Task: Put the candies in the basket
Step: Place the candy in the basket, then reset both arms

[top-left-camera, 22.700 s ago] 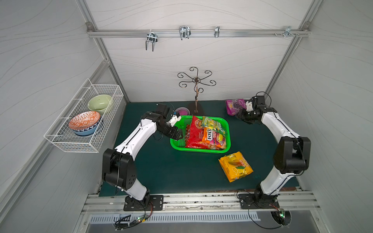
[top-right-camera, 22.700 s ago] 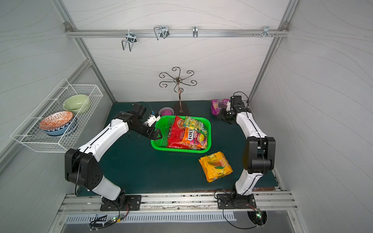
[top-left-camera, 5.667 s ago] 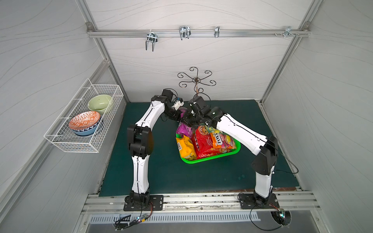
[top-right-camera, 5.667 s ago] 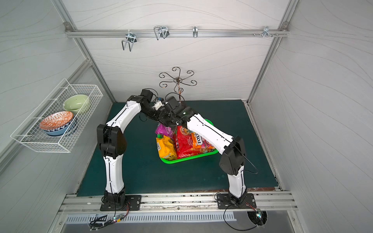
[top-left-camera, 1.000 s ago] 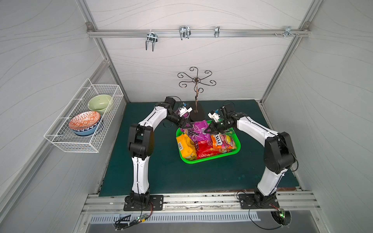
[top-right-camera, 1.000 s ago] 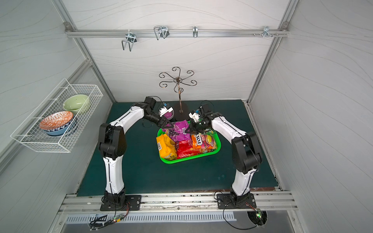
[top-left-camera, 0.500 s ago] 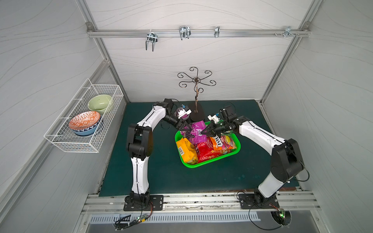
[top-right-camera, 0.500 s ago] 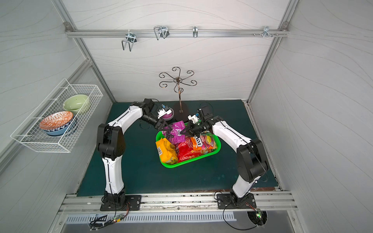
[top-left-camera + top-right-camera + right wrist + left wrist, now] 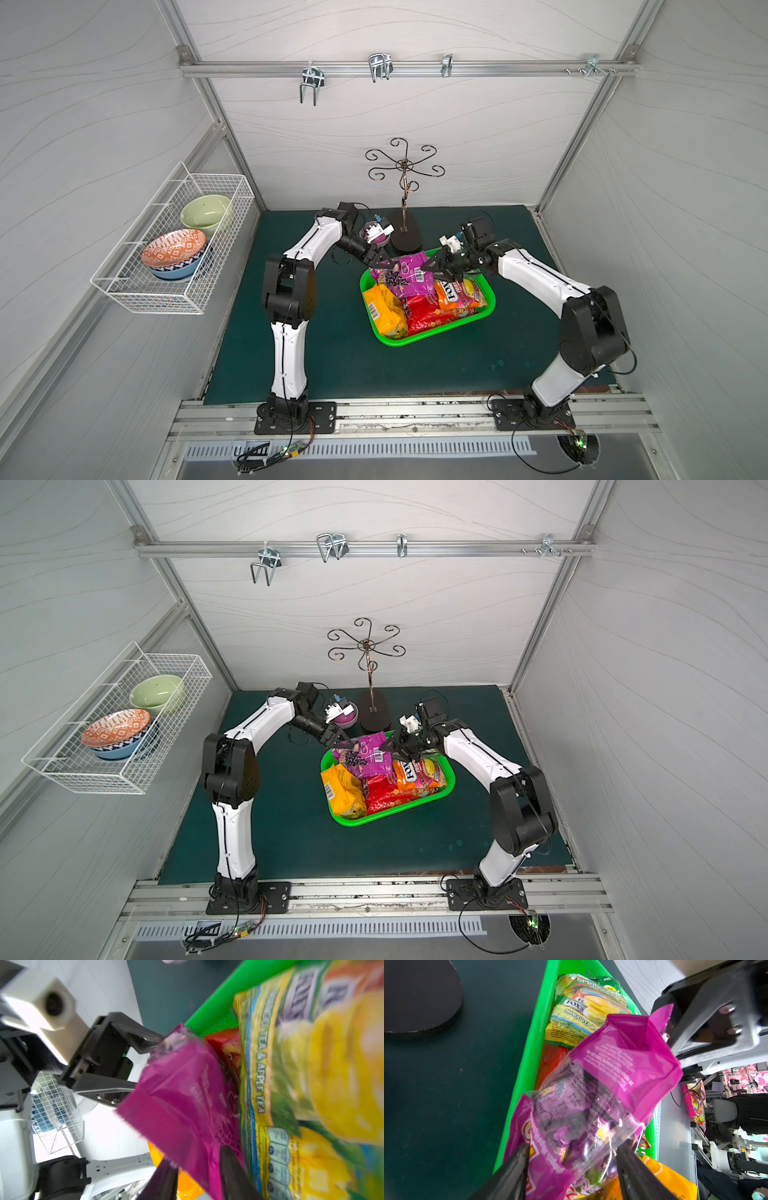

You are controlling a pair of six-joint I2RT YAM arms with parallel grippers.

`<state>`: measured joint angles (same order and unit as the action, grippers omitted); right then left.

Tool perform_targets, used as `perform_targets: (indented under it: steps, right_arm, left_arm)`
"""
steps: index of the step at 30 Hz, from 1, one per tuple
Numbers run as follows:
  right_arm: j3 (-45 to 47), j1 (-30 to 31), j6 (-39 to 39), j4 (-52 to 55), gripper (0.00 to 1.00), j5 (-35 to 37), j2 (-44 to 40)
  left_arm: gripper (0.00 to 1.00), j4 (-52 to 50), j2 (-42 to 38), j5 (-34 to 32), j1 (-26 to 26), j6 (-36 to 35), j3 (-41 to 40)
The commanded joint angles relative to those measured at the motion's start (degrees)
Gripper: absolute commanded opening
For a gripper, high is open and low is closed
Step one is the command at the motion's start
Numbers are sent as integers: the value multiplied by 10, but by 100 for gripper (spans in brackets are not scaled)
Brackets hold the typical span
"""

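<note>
The purple bag (image 9: 405, 274) lies atop the pile in the basket (image 9: 436, 331). Our left hand (image 9: 384, 262) straddles one end, jaws wide; our right hand (image 9: 438, 270) stands parted around the other. A finger snagging the film could drag it onto the tabletop (image 9: 332, 353).

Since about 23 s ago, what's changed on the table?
The purple bag went from the back of the table onto the pile in the basket; the right gripper carried it there and its jaws have just parted. The yellow bag also went from the table into the basket, which turned. The left gripper now straddles the purple bag's other end. Bowl rack and stand unchanged.
</note>
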<state>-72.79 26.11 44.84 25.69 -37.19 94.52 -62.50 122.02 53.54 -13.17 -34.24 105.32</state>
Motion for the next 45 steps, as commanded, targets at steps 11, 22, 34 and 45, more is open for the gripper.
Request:
perform_targets:
  steps: [11, 22, 34, 45]
  right_arm:
    - [-57, -4, -230, 89, 58, 166, -166]
    - [159, -66, -419, -137, 99, 541, -380]
    - [379, -296, -335, -306, 99, 441, -344]
    - [526, -243, -392, -668, 99, 405, -180]
  left_arm:
    - [77, 146, -84, -117, 30, 136, -36]
    - [83, 340, -244, -313, 86, 248, -256]
    - [100, 631, -353, -599, 97, 308, -551]
    - [100, 978, -341, -559, 137, 339, -745]
